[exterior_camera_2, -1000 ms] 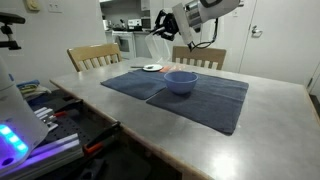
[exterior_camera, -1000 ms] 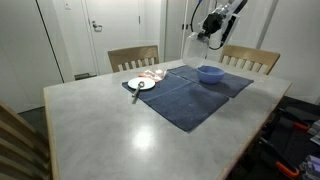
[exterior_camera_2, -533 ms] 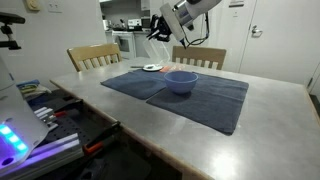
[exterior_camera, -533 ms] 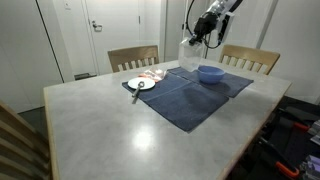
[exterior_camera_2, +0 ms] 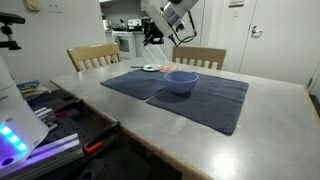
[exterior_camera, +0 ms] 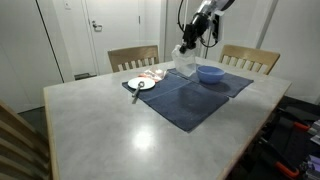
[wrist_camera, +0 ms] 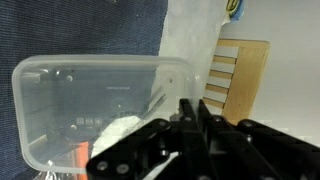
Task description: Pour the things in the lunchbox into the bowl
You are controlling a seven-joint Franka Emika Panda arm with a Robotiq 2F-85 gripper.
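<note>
Now, far left on the counter (exterior_camera: 95, 130): white plate (exterior_camera: 140, 84) with a utensil across it, sitting on the left corner of a dark blue cloth (exterior_camera: 185, 102). Pale crumpled item just beyond the plate; cannot identify it.

Centre: lunchbox (exterior_camera: 184, 58) held in the air by the gripper (exterior_camera: 190, 47), low over the far edge of the cloth, between plate and bowl. Jaws pinching one wall of the lunchbox; in the wrist view the dark fingers sit against its right side (wrist_camera: 90, 100). The box is tilted, hanging from the grip.

Change over the last second: the arm has swung left and come down. The lunchbox was higher and nearer the bowl; it is now lower and further from it, closer to the cloth.

Right: blue bowl (exterior_camera: 210, 73) upright on the cloth, apart from the lunchbox, nothing over it. Its inside is not readable in either exterior view.

Contents: the wrist view shows a white patch and an orange bit at the lower part of the clear plastic. Cannot tell whether they lie inside the box or show through it from below.

Judgement: movement is away from the bowl, not towards a pour. Either the tipping is done and the box is being set down, or the approach needs redoing.
</note>
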